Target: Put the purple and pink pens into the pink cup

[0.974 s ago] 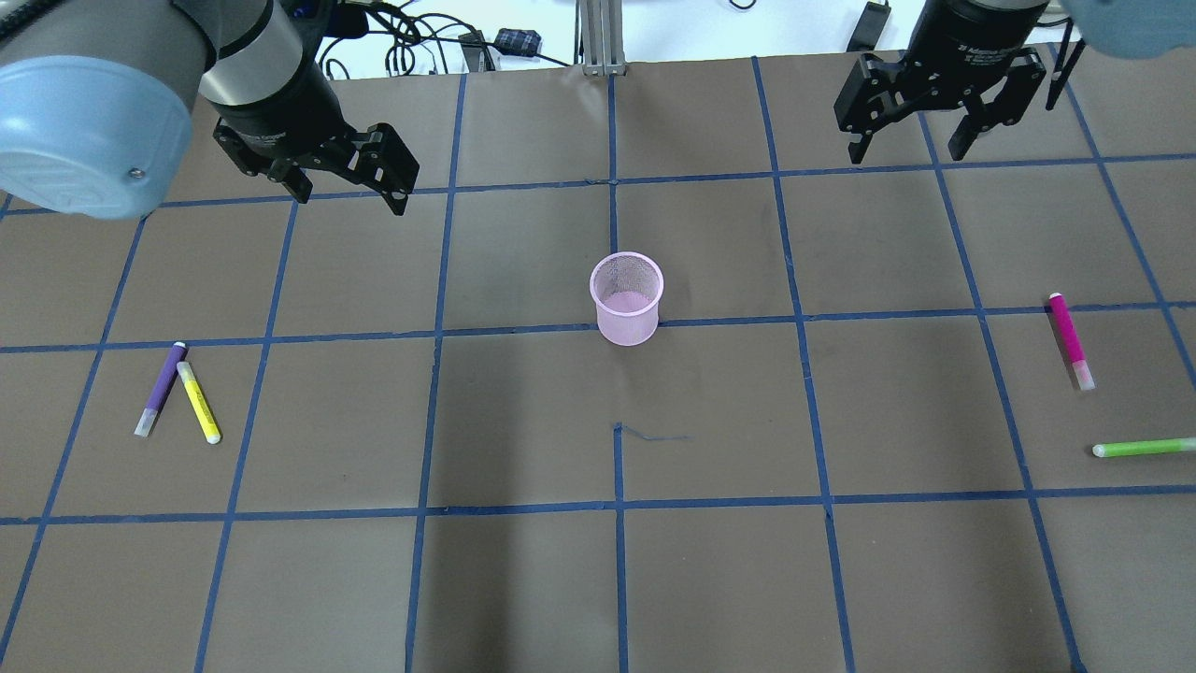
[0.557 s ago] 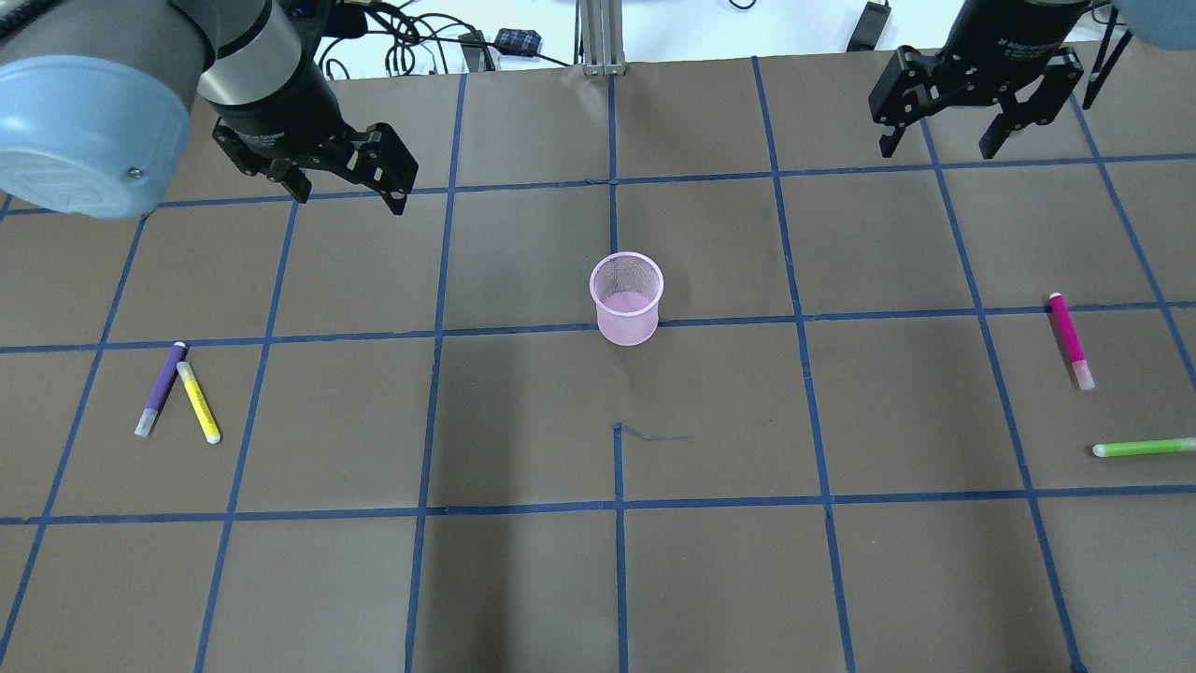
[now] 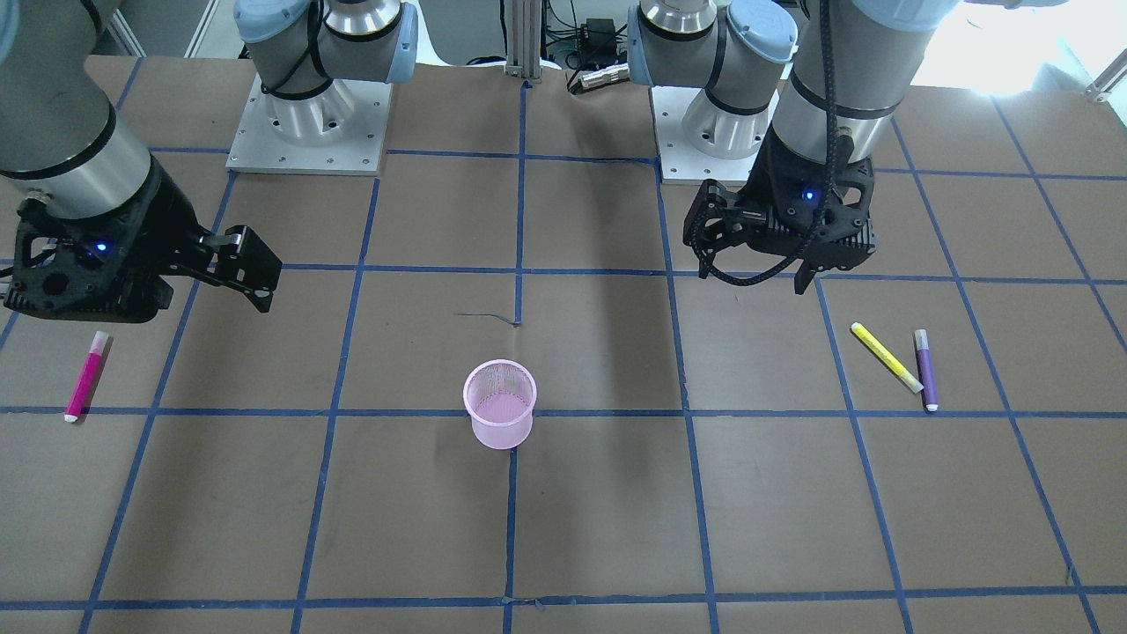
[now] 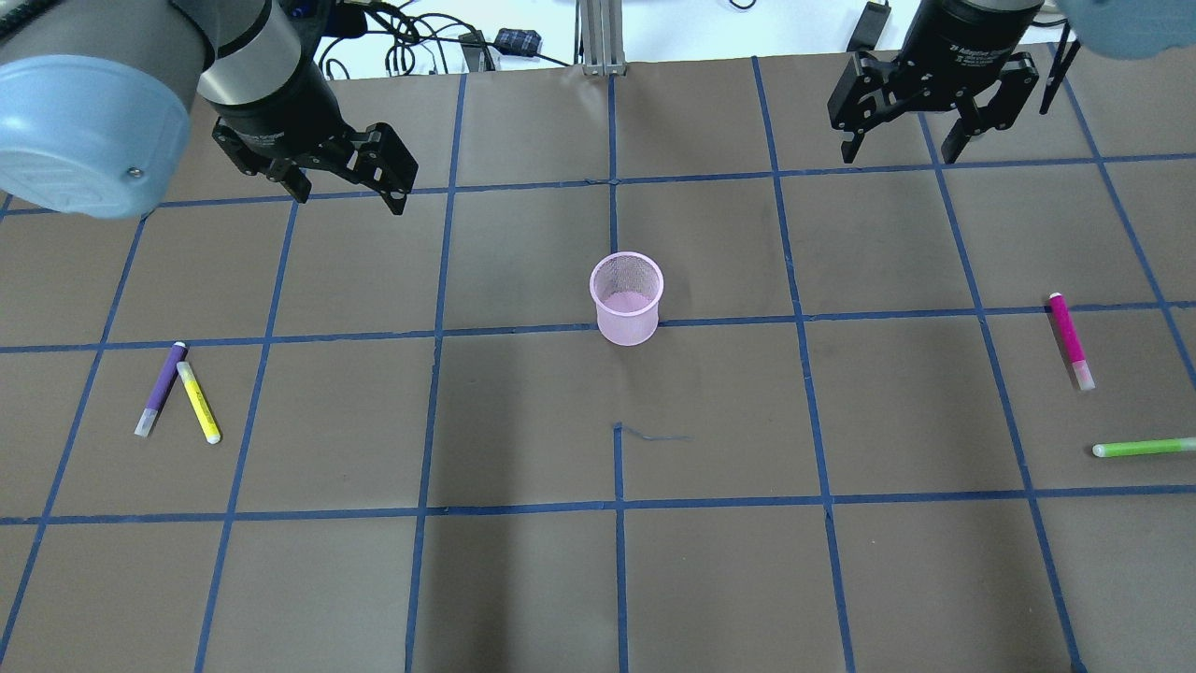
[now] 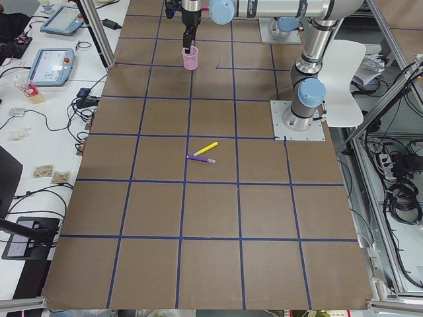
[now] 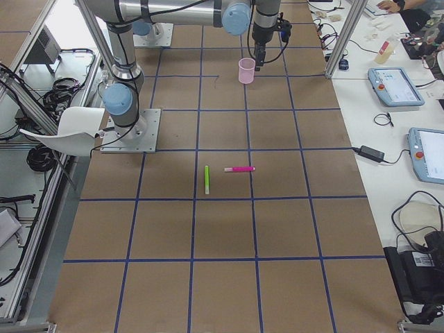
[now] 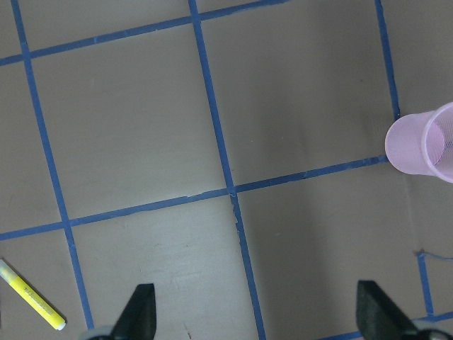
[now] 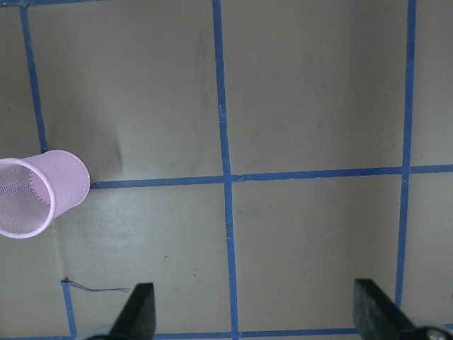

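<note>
The pink mesh cup (image 4: 626, 299) stands upright mid-table; it also shows in the front view (image 3: 499, 405). The purple pen (image 4: 161, 388) lies at the left, touching a yellow pen. The pink pen (image 4: 1070, 341) lies at the far right. My left gripper (image 4: 350, 192) is open and empty, hovering at the back left, well apart from the purple pen. My right gripper (image 4: 900, 150) is open and empty at the back right, far behind the pink pen. The left wrist view shows the cup (image 7: 425, 145) at its right edge, the right wrist view shows the cup (image 8: 39, 191) at its left edge.
A yellow pen (image 4: 199, 402) lies beside the purple one, their upper ends meeting. A green pen (image 4: 1145, 448) lies near the right edge, in front of the pink pen. Blue tape lines grid the brown table. Cables and a metal post (image 4: 598, 37) sit at the back edge.
My right gripper swung to the right and then came back left, staying open and high at the back. The left arm, the pens and the cup have not moved.
</note>
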